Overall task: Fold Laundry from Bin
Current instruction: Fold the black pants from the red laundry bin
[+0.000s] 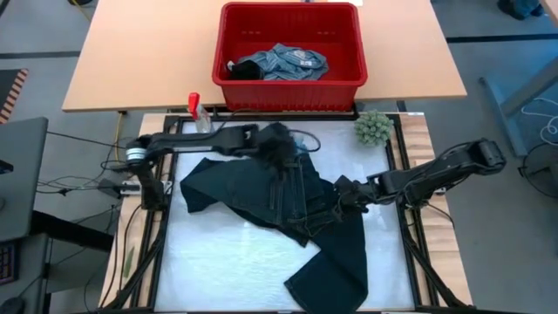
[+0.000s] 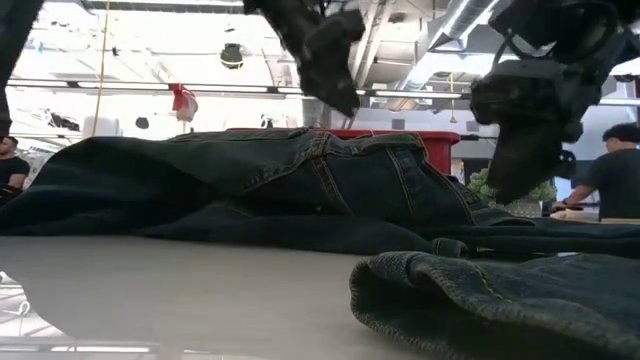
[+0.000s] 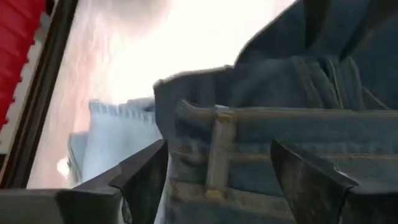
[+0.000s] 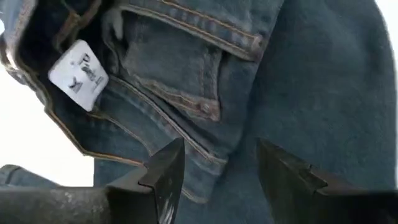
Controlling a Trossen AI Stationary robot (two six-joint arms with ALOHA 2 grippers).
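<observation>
One pair of dark blue denim jeans (image 1: 288,205) is spread on the white desk (image 1: 227,262). The left gripper (image 3: 217,180) is held with fingers spread at the waistband; the right gripper (image 4: 217,168), fingers likewise parted, is poised over it.

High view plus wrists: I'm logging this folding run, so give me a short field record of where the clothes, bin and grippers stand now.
jeans: dark denim, spread crumpled across the white mat, one leg trailing toward the front edge
bin: red, on the wooden table behind the mat, holds a grey-blue garment
left gripper: over the jeans' waistband, fingers apart with the belt loop between them
right gripper: at the jeans' right side, fingers apart above the pocket
other items: spray bottle, green plant
</observation>
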